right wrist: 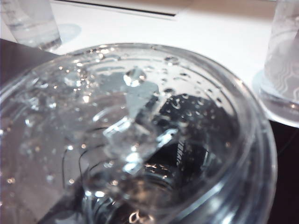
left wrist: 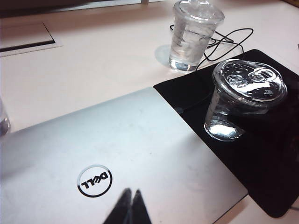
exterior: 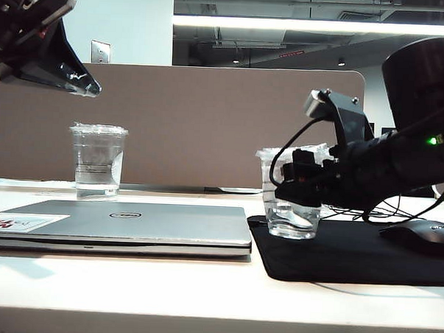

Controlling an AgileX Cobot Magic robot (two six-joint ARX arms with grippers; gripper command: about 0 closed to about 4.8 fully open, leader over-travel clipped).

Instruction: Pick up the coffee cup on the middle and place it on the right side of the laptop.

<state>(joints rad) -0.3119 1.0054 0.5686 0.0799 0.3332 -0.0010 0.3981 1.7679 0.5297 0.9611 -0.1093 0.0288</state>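
Looking across the counter [exterior: 216, 299] from the exterior camera, I see the coffee cup [exterior: 292, 220] at a tilt over a black mouse pad [exterior: 351, 253], just to the right of the closed Dell laptop [exterior: 131, 221] and not touching it. My right end effector [exterior: 298, 186] sits level at the cup's upper half, its dark body overlapping the clear wall. I cannot tell whether its fingers are clamped on the cup or only beside it. The right wrist camera is pressed so close that the cup's wet domed lid [right wrist: 140, 130] fills nearly the whole frame.

My left end effector [exterior: 84, 85] hangs high above the laptop's left end, well clear of everything. In its wrist camera the two dark fingertips [left wrist: 122, 207] sit together over the lid near the round logo [left wrist: 95, 180].

A taller clear cup [exterior: 97, 161] stands behind the laptop. A second tall cup [left wrist: 194, 32] stands on the counter beyond the pad. A computer mouse [exterior: 422, 236] rests on the pad's right end.
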